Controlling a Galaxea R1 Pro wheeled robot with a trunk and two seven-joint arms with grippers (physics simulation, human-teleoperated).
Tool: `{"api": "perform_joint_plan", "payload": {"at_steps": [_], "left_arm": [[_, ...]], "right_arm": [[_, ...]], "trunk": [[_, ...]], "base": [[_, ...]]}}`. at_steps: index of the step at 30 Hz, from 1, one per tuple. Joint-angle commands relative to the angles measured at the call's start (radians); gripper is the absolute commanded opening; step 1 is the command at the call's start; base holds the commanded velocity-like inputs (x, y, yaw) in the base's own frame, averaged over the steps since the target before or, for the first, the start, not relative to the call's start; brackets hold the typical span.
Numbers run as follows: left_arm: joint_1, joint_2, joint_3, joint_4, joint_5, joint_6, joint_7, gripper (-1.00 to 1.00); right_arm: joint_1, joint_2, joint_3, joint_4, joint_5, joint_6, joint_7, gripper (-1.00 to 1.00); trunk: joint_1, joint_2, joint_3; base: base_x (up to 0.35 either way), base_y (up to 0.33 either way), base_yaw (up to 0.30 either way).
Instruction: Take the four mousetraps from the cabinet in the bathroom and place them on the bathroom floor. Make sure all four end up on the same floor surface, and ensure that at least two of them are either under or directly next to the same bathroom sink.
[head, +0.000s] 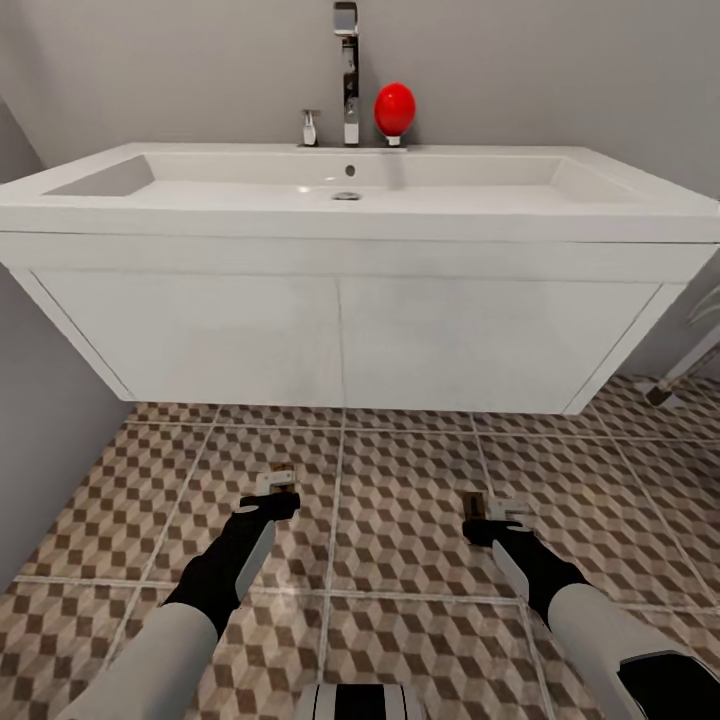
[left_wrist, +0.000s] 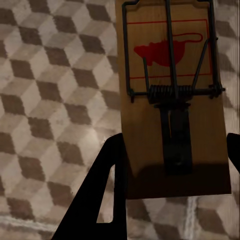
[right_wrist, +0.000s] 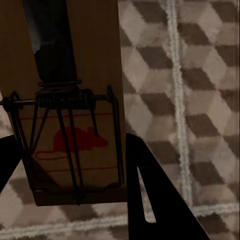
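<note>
Open bathroom floor (head: 400, 520) ahead; the vanity (head: 340, 340) overhangs it beyond.

red ball (head: 394, 108) (perhaps a bulb), grey wall (head: 560, 70)

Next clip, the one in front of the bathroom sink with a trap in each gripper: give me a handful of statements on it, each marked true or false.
1. Each gripper holds a mousetrap. True: the left gripper is shut on the left mousetrap, the right gripper on the right mousetrap.
2. The vanity doors stand open. False: both are closed.
3. A red rounded object stands beside the tap. True.
4. The bathroom floor is plain white tile. False: it has a brown, beige and white cube pattern.
5. The basin of the sink is full of water. False: it looks dry, with the drain visible.
</note>
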Motion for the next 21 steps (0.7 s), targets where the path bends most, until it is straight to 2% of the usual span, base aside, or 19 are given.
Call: {"api": "perform_joint_plan", "payload": {"at_steps": [1, 4, 13, 21], "left_arm": [[0.0, 0.0, -0.003, -0.002, 0.009, 0.004, 0.011, -1.0], [0.0, 0.001, -0.003, -0.002, 0.009, 0.005, 0.011, -1.0], [0.0, -0.001, -0.003, -0.003, 0.009, 0.0, 0.01, -1.0], [0.0, -0.001, -0.002, -0.005, 0.009, 0.001, 0.018, -1.0]], "right_arm": [[0.0, -0.001, 0.008, -0.003, -0.013, 0.005, -0.007, -1.0], [0.0, -0.001, 0.008, -0.003, -0.013, 0.005, -0.007, -1.0], [0.0, -0.001, 0.01, -0.003, -0.013, 0.005, -0.007, -1.0], [0.0, -0.001, 0.01, -0.003, -0.013, 0.005, -0.007, -1.0]], "trunk": [[0.0, 0.0, -0.001], [0.0, 0.0, -0.001], [0.0, 0.0, -0.001], [0.0, 0.0, -0.001]], "base": [[0.004, -0.233, 0.0], [0.002, -0.145, 0.0], [0.0, -0.018, 0.0], [0.047, -0.146, 0.0]]}}
